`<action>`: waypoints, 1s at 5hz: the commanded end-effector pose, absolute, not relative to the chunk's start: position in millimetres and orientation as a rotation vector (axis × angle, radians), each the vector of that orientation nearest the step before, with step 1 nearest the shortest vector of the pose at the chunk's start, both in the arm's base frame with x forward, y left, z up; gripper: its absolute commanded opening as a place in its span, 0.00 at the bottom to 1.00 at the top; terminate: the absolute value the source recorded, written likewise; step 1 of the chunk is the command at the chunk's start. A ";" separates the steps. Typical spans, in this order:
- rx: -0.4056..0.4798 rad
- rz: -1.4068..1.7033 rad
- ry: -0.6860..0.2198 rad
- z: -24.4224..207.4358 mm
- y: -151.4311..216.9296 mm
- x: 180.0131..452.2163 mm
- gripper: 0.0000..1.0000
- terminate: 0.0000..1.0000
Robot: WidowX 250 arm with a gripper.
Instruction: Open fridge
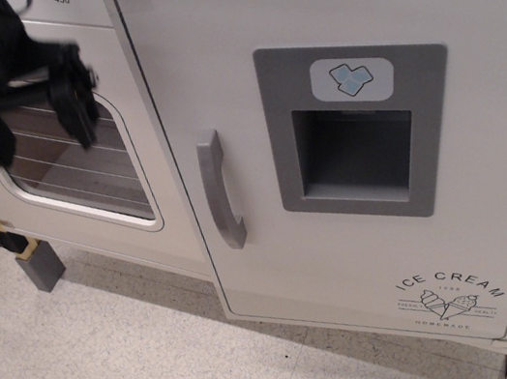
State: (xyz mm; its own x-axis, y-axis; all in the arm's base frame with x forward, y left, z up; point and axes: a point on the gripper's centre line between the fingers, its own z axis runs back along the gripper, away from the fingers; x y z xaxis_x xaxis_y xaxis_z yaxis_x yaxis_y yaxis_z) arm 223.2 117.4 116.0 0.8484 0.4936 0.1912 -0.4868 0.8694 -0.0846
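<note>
I have the jaws (72,108) up at the top left of the view, in front of the oven window (84,175), and the fridge (352,133) lies off to their right and a little lower. What matters for the coming move is the grey handle (219,191) on the fridge door's left edge: it sits down and to the right of the jaws, clearly apart from them, with nothing touching it. Its long axis runs vertically, so I judge the jaws will need to close across it from the sides. The arm enters from the upper left corner, a dark blurred mass, with the fingers pointing roughly downward. They look parted and hold nothing, though the blur makes the gap hard to judge. The fridge door looks shut or very nearly so, its recessed dispenser panel (363,141) further right of the handle.
</note>
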 end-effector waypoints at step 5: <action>-0.010 0.788 -0.368 141.6 118.4 298.7 1.00 0.00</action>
State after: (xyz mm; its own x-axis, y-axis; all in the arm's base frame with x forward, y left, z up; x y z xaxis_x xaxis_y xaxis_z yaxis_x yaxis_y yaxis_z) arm 300.6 120.4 124.1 0.6395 0.7138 0.2857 -0.7111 0.6903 -0.1330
